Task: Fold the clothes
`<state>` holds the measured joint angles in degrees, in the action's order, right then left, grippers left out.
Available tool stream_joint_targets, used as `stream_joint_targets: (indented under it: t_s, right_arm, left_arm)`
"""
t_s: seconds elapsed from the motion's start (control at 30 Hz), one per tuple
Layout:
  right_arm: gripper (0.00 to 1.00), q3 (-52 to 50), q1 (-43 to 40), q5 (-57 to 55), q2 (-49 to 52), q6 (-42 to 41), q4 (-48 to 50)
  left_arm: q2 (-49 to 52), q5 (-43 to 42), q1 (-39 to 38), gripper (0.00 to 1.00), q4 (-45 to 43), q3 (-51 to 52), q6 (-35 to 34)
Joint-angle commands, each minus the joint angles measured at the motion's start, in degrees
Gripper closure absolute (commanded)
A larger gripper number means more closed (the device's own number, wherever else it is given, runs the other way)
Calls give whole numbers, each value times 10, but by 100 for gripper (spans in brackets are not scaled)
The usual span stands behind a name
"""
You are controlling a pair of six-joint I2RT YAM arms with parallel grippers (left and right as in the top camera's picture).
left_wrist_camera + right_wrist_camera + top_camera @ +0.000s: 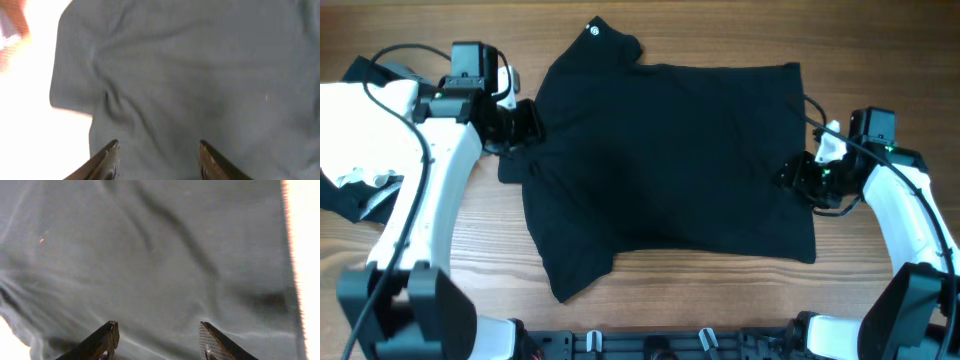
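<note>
A large black shirt [670, 150] of the clothes lies spread across the middle of the wooden table, with a small round white mark [595, 31] at its far edge. My left gripper [528, 122] hovers over the shirt's left edge. In the left wrist view the left gripper [158, 146] is open, with wrinkled dark fabric [190, 75] below and nothing between the fingers. My right gripper [790, 172] is at the shirt's right edge. In the right wrist view the right gripper [157, 326] also stands open above creased fabric [150, 255].
More clothes lie at the far left: a white piece [355, 180] over a black piece, partly under my left arm [430, 180]. A black rail [650, 345] runs along the table's front edge. Bare wood [720, 300] shows in front of the shirt.
</note>
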<state>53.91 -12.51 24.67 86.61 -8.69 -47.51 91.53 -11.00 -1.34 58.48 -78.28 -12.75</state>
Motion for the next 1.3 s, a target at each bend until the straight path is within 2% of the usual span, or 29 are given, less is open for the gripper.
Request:
stream_joint_targets:
  t_s: [0.0, 0.13, 0.2, 0.33, 0.47, 0.63, 0.73, 0.8, 0.9, 1.1, 1.17, 1.27]
  right_arm:
    - [46, 0, 5, 12, 14, -50, -8]
    - [57, 0, 5, -122, 37, -156, -61]
    - [60, 0, 5, -165, 47, -169, -78]
    - [61, 0, 2, -173, 64, -168, -87]
    - [69, 0, -6, -174, 82, -168, -84]
    - [69, 0, -9, -205, 85, -168, -83]
    - [70, 0, -17, -203, 86, -168, -71]
    - [72, 0, -23, -173, 86, -125, -55]
    - [68, 0, -30, -139, 85, -79, -52]
    - [61, 0, -53, -108, 69, -83, -61]
    - [61, 0, -58, -86, 48, -79, -70]
    - [57, 0, -58, -70, 10, -78, -85]
  left_arm:
    - [-49, -18, -3, 46, 59, -5, -14]
    - [-51, -18, -3, 46, 140, 1, -33]
    - [-51, -18, -3, 47, 156, 19, -55]
    - [-51, -18, -3, 46, 153, 85, -88]
    - [-50, -20, -3, 43, 91, 175, -89]
    - [-43, -20, -3, 42, -5, 286, -109]
    - [-42, -21, -3, 49, -64, 339, -109]
    - [-42, -28, -3, 50, -96, 370, -131]
    - [-42, -49, -3, 54, -125, 396, -135]
    - [-42, -41, -3, 78, -125, 406, -209]
    - [-42, -37, 0, 75, -127, 406, -237]
    - [-42, -50, 10, 71, -134, 405, -244]
